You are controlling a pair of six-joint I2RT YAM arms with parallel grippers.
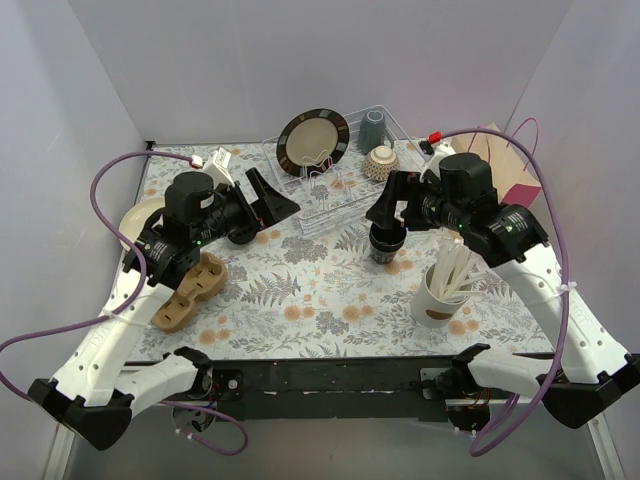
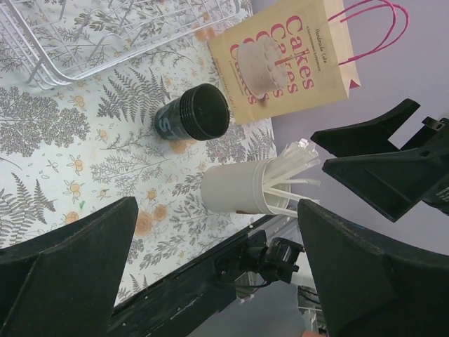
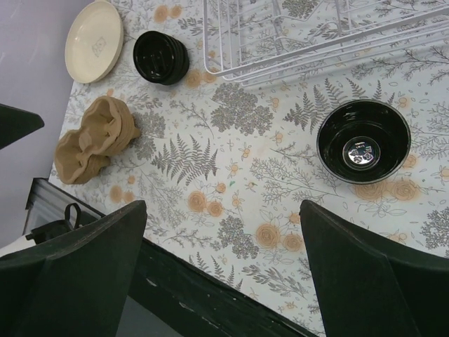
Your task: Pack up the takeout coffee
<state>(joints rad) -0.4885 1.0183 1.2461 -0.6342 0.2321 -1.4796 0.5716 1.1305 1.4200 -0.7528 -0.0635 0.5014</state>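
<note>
Hanging empty, jaws wide — left gripper (image 1: pixel 272 200), and right gripper (image 1: pixel 390 203) near the black cup (image 1: pixel 383 243).

A tan paper carrier bag with pink cord handles (image 2: pixel 280 63) stands at the table's far right corner. In the left wrist view its face carries the word "Cakes" several times in large magenta letters, one above the other, partly behind a drawing of a layered cake. A line of small dark script sits beside the top word, too fine to read. Near the middle of the table, a small black disposable paper cup (image 2: pixel 193 114) bears on its side a pale mark shaped like an S. A round cream plate (image 3: pixel 93 40) near the far left corner carries a faint central mark, unreadable.
</note>
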